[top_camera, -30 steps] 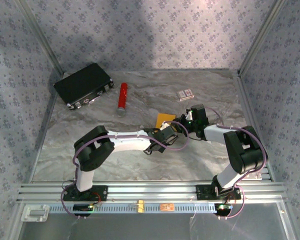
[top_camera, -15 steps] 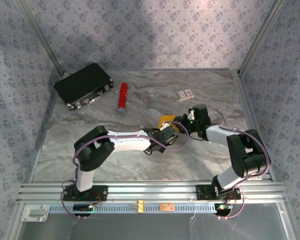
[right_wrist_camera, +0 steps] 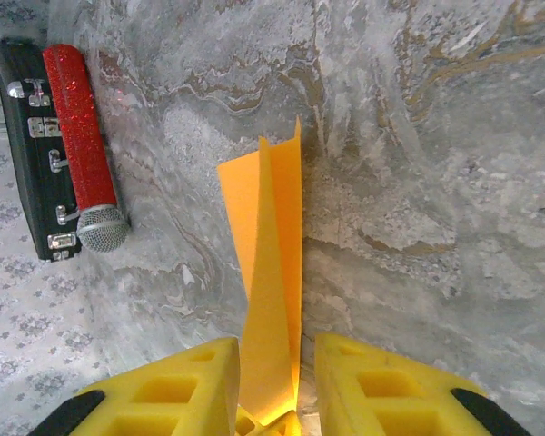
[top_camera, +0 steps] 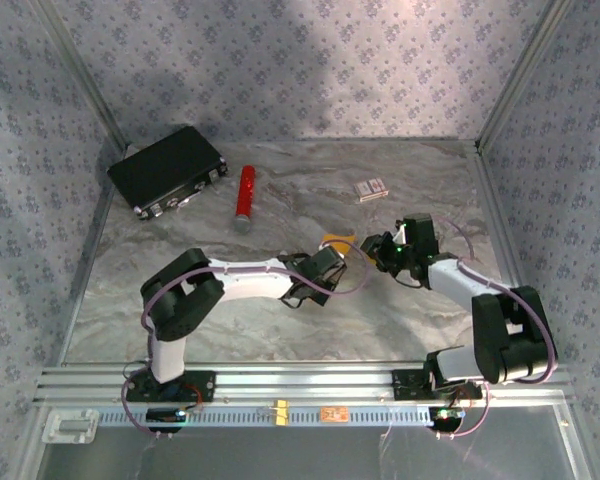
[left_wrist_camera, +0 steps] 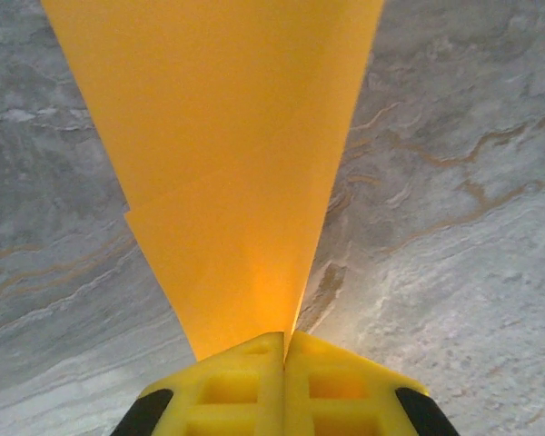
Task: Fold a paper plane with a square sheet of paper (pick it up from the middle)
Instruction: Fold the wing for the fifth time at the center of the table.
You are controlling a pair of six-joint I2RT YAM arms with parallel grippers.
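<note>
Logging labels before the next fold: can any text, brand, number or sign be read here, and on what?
No text is readable.
small white-and-red box: has print, too small to read.
orange tag: blurred, unreadable.
orange-yellow paper: unmarked.

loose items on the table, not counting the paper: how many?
3: black case at the far left, red glitter microphone just right of it, small white-and-red box far centre-right. Others may be hidden.

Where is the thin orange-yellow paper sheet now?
In the top view the orange-yellow paper sheet is mid-table, pinched by the shut left gripper, clear of the right gripper's part-open fingers.
</note>
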